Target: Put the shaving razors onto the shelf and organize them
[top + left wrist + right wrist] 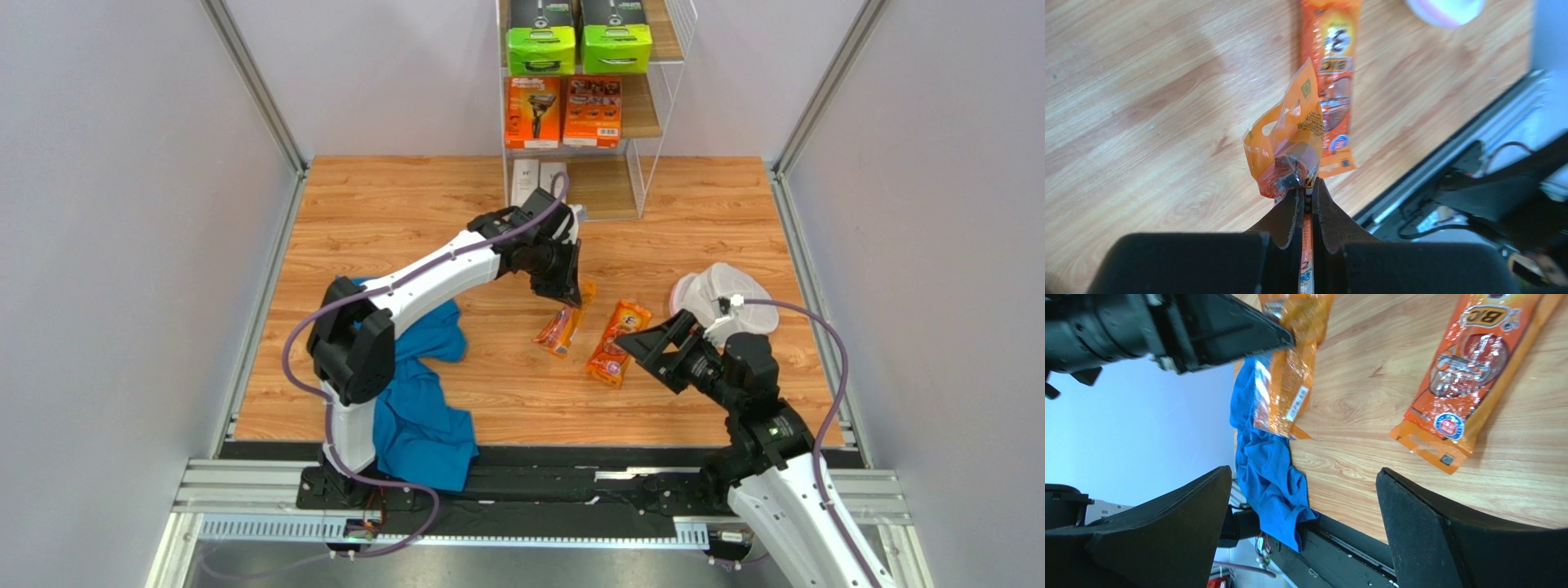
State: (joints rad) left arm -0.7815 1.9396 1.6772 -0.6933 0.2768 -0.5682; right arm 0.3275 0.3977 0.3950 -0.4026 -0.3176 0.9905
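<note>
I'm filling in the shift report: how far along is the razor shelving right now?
Done: black boxes with green ends, orange boxes and white boxes sit on the three tiers of the shelf. In hand: the left gripper is shut on one orange blister pack. Left: the second orange pack lies on the table, with the open right gripper near it.

Orange razor pack (1287, 144) dangling crumpled; second pack (617, 342) flat; boxes (541, 49) on shelf (640, 108).
</note>
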